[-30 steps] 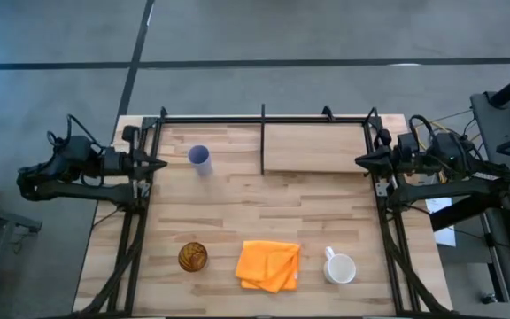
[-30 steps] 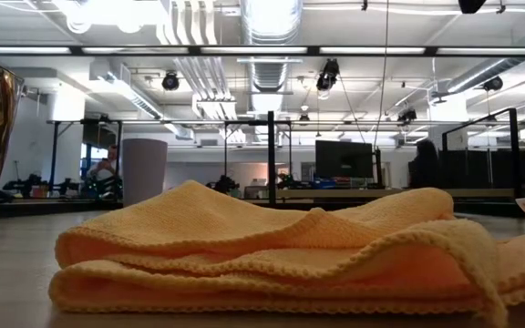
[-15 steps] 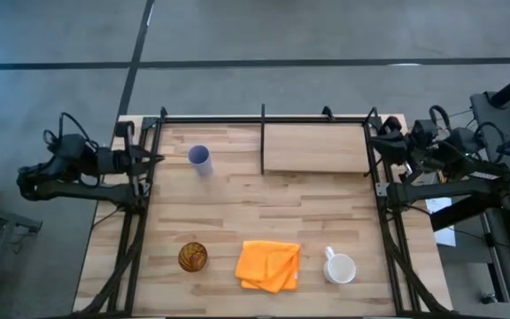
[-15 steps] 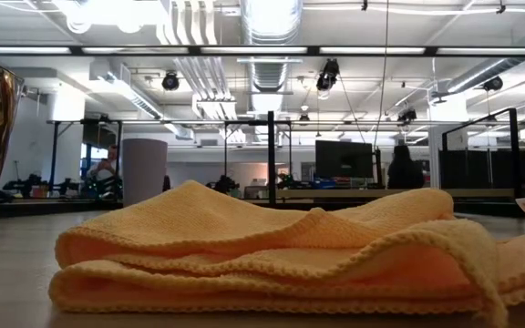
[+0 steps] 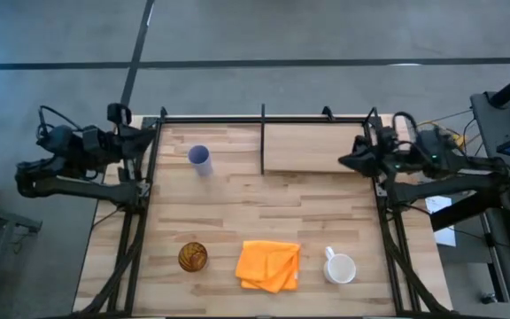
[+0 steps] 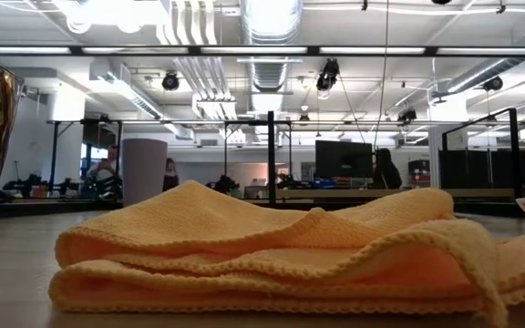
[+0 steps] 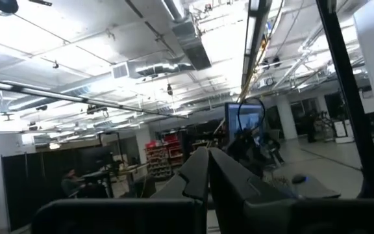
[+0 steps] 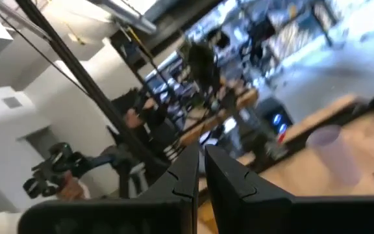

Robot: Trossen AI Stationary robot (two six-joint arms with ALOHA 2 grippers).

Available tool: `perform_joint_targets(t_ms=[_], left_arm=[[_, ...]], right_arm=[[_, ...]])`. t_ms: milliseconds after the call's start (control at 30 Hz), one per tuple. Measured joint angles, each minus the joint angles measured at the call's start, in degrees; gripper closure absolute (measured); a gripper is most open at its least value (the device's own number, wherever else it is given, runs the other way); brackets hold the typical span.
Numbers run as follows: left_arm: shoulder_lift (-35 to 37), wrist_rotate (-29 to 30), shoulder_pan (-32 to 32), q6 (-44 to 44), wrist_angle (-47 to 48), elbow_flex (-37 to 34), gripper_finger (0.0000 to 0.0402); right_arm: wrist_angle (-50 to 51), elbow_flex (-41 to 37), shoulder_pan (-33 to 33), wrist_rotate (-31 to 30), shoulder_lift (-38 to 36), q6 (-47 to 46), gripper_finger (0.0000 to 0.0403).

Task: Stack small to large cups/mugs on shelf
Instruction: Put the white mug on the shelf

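The lavender tumbler stands upright on the tabletop at the far left, and also shows in the right wrist view. The amber cup and the white mug stand near the front edge. The shelf lies at the far right, with its black divider at its left end. My left gripper is shut and raised at the table's left edge, its fingers pointing up into the room. My right gripper, shut and holding nothing, hovers at the shelf's right end.
A folded orange cloth lies between the amber cup and the mug, and fills the front of the low view. Black frame rails run along the table's far edge and sides. Bare wood lies in the table's middle.
My left gripper has risen and tipped upward, drawing back toward the table's left edge. My right gripper has rolled, pulled back briefly, then come toward the table's left over the shelf's right end. Both stay shut. No cup has moved.
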State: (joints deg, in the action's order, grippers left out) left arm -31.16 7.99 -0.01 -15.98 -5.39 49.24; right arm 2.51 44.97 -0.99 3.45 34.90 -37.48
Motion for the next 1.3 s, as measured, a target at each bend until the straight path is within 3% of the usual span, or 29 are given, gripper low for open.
perform_joint_targets(t_ms=[200,367,533,767,867,1000,1300], left_arm=[[-4.44,1.83,0.00,2.51,2.11,8.47,0.0402],[-9.53,3.41,0.00,13.18,24.28,20.60,0.0402],[-17.49,3.27,-0.07,14.25,39.71,32.20,0.0402],[-27.80,4.55,0.04,13.31,41.66,40.43,0.0402],[-30.22,4.59,0.04,9.12,42.41,41.50,0.0402],[-31.56,4.59,0.02,3.98,42.65,41.10,0.0402],[-29.70,5.94,0.04,3.65,42.02,41.16,0.0402]], right_arm=[[-8.68,-0.07,-2.95,0.19,5.87,2.97,0.0381],[-9.74,5.88,-4.24,0.05,7.94,12.95,0.0381],[-1.70,15.44,-4.40,-0.16,9.61,23.04,0.0380],[24.01,27.00,-4.40,-2.24,13.84,24.62,0.0381],[32.36,29.72,-4.42,-3.11,16.49,24.22,0.0381],[34.74,31.36,-4.38,-3.99,19.77,24.20,0.0381],[35.01,33.69,-4.38,-4.09,26.75,26.12,0.0381]])
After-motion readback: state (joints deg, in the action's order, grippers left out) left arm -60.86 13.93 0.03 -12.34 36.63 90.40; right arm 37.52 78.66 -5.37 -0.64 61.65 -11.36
